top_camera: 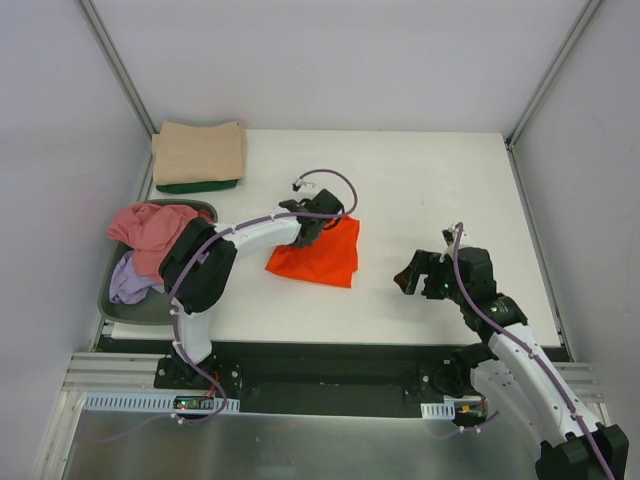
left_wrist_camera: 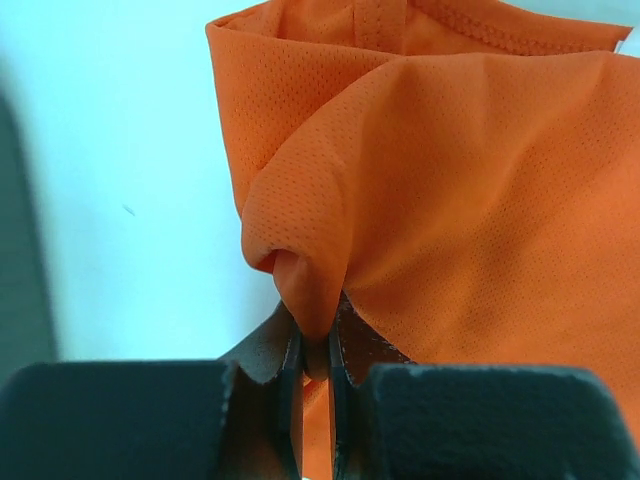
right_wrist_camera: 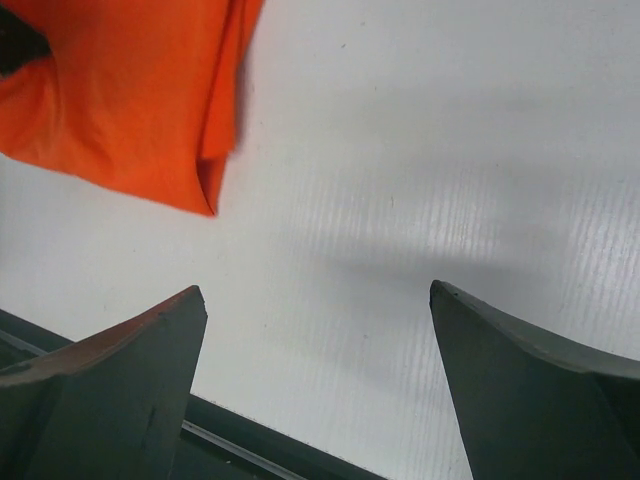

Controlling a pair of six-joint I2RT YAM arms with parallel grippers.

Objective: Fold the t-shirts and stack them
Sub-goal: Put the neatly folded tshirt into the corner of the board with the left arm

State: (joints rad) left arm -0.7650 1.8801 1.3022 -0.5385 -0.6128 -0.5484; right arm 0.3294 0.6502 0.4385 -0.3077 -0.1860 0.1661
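Observation:
The bright orange t-shirt (top_camera: 318, 255) lies folded in the middle of the table. My left gripper (top_camera: 305, 232) is at its far left part, shut on a pinched fold of the orange cloth (left_wrist_camera: 460, 190). My right gripper (top_camera: 415, 281) is open and empty over bare table to the right of the shirt, whose edge shows in its view (right_wrist_camera: 130, 100). A folded tan t-shirt (top_camera: 199, 152) lies on a dark green one (top_camera: 198, 185) at the far left corner. A pink t-shirt (top_camera: 152, 232) and a lilac one (top_camera: 132, 280) lie crumpled in the basket.
The dark grey basket (top_camera: 140, 310) stands at the table's left edge, beside my left arm. The table's near edge with a dark rail (right_wrist_camera: 270, 455) runs just under my right gripper. Grey walls close in the table on three sides.

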